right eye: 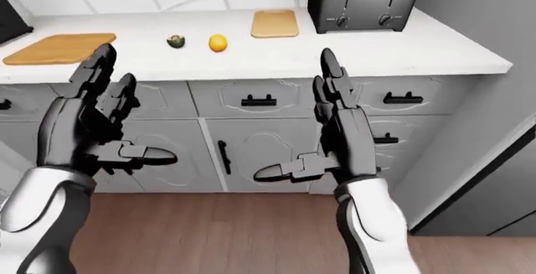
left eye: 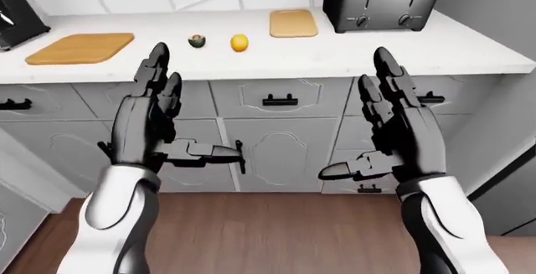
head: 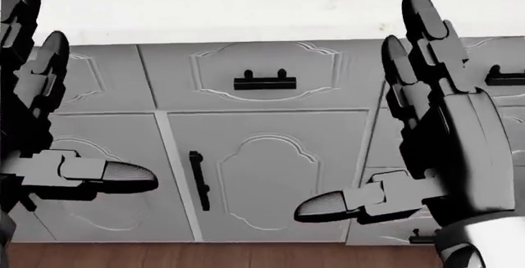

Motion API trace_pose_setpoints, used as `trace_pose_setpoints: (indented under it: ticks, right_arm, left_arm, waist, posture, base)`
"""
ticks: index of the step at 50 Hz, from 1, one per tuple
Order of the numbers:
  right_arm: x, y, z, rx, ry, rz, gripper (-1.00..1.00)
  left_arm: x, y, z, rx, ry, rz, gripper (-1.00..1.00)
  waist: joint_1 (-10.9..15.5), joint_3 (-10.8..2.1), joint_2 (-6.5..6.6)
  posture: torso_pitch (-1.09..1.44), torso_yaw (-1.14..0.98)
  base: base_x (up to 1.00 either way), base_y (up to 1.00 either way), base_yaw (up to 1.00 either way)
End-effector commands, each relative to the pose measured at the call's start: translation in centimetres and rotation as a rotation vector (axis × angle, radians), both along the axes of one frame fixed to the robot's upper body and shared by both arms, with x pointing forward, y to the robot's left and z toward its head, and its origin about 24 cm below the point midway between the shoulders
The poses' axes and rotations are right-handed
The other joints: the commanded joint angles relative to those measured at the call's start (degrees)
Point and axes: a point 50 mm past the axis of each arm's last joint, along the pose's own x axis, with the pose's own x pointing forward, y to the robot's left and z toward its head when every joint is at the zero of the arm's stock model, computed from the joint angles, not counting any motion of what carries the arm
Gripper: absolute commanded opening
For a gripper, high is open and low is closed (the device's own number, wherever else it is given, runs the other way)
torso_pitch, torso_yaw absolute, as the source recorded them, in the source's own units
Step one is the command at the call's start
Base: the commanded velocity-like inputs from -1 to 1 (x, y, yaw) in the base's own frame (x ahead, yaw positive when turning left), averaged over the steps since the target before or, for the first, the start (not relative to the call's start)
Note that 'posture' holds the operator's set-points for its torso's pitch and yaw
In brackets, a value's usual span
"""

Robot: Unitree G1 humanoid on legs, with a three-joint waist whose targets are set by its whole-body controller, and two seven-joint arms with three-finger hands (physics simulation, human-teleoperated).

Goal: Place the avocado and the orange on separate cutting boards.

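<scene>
A dark green avocado [left eye: 196,40] and an orange [left eye: 239,42] lie side by side on the white counter [left eye: 276,60], near the middle of the left-eye view. A large wooden cutting board [left eye: 81,47] lies to their left. A smaller board [left eye: 293,22] lies to their upper right, beside the toaster. My left hand [left eye: 163,123] and right hand [left eye: 381,126] are raised below the counter edge, both open with fingers spread and nothing in them. Neither hand touches the fruit.
A black toaster [left eye: 384,0] stands at the counter's right end. A dark appliance [left eye: 17,16] sits at the far left. White cabinet doors and drawers with black handles [head: 264,82] fill the space under the counter. Wooden floor [left eye: 268,230] lies below. A dark panel [right eye: 494,205] stands at the right.
</scene>
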Motion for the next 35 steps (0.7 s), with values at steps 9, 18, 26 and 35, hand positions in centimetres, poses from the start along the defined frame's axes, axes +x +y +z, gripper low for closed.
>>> trace_pose_setpoints:
  ticks: [9, 18, 26, 35]
  right_arm:
    - [-0.26, 0.40, 0.87, 0.003, -0.028, 0.022, 1.00]
    - [-0.37, 0.65, 0.76, -0.007, -0.035, 0.045, 1.00]
    - [-0.58, 0.12, 1.16, 0.036, -0.052, 0.031, 1.00]
    - [-0.53, -0.02, 1.16, 0.028, -0.047, 0.014, 1.00]
  left_arm:
    - [-0.54, 0.26, 0.63, 0.012, -0.038, 0.004, 1.00]
    - [-0.66, 0.17, 0.60, 0.015, -0.038, 0.002, 1.00]
    - [-0.82, 0.04, 0.78, 0.021, -0.042, -0.002, 1.00]
    - [-0.60, 0.02, 0.84, 0.024, -0.045, -0.004, 1.00]
  waist:
    - [3.3, -0.38, 6.05]
    - [0.6, -1.92, 3.88]
    - [-0.5, -1.55, 3.83]
    - [-1.1, -2.13, 1.67]
  posture:
    - [0.00, 0.00]
    - [0.00, 0.00]
    - [0.00, 0.00]
    - [0.00, 0.00]
  base:
    - [0.09, 0.71, 0.00]
    - [0.00, 0.45, 0.44]
    - [0.00, 0.14, 0.15]
    - [0.02, 0.02, 0.35]
